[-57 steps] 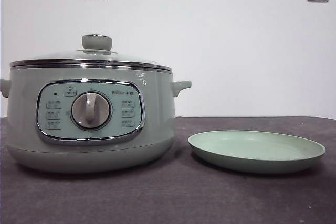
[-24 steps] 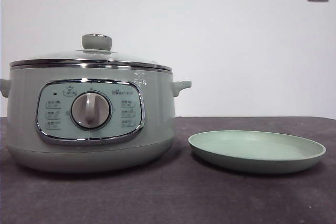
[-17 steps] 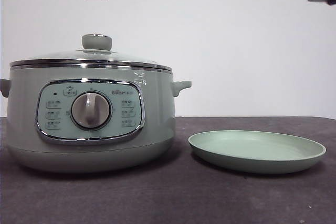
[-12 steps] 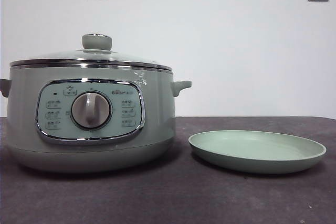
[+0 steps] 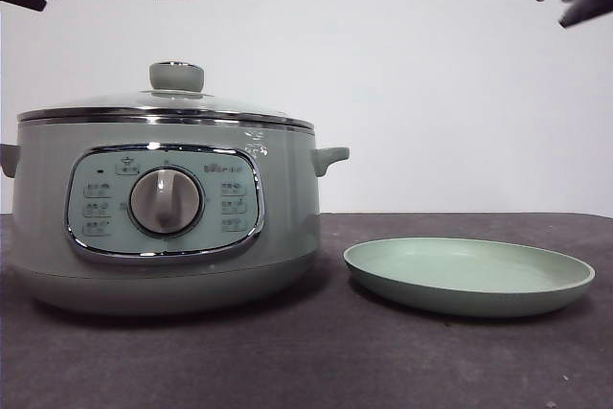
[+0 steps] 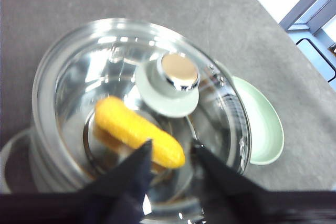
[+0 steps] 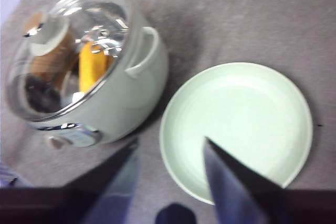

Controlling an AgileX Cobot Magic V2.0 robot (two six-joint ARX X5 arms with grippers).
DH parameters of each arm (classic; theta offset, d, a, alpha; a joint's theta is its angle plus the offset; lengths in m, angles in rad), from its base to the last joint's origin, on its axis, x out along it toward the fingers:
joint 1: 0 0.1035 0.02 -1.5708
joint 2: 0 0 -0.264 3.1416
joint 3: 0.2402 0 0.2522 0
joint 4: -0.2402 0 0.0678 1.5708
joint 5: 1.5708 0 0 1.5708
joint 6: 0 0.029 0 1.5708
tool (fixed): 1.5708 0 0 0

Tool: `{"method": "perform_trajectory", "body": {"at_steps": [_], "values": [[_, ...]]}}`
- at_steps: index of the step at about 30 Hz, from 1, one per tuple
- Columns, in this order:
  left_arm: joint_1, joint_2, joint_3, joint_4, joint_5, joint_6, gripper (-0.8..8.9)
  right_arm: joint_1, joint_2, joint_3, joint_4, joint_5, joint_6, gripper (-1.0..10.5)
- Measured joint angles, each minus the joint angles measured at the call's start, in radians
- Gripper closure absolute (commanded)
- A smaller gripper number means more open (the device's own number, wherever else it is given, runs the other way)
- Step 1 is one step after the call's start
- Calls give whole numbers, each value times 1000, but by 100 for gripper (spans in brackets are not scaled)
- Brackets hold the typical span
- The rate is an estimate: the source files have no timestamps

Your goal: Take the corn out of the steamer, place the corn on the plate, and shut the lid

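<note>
— Checking progress: anything done yet?

— Nothing, by my reading. The lid [image 5: 163,107] sits seated on the steamer [image 5: 163,217], knob up. The corn [image 6: 137,131] lies inside on the rack, seen through the glass from both wrist views. The plate [image 5: 468,277] is bare, just beside the steamer, toward the counter's [image 5: 326,361] right edge as the front view faces it.

— So what is left?

— All of it, I judge: lid off, corn out, corn onto plate, lid back on.

— Left end effector?

— Left end effector [image 6: 170,153] hangs above the steamer, jaws spread, grasping nothing, touching nothing. Knob lies just beyond its tips.

— Right one?

— Right end effector [image 7: 170,153] hovers high up at the far right, jaws partly open, empty. In the front view both show only as dark tips at the top corners, well clear of the counter.
</note>
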State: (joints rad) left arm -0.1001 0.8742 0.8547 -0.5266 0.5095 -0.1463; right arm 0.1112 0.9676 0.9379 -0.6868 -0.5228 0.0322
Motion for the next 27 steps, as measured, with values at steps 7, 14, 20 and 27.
{"method": "perform_trajectory", "body": {"at_steps": [7, 14, 20, 27], "values": [[-71, 56, 18, 128, -53, -11, 355, 0, 0, 0, 0, 29, 2, 501], [-176, 221, 144, 120, -159, 4, 356, 0, 0, 0, 0, 29, 2, 501], [-257, 369, 262, 71, -277, 57, 360, 0, 0, 0, 0, 29, 2, 501], [-300, 491, 286, 56, -330, 84, 385, 0, 0, 0, 0, 29, 2, 501]]}}
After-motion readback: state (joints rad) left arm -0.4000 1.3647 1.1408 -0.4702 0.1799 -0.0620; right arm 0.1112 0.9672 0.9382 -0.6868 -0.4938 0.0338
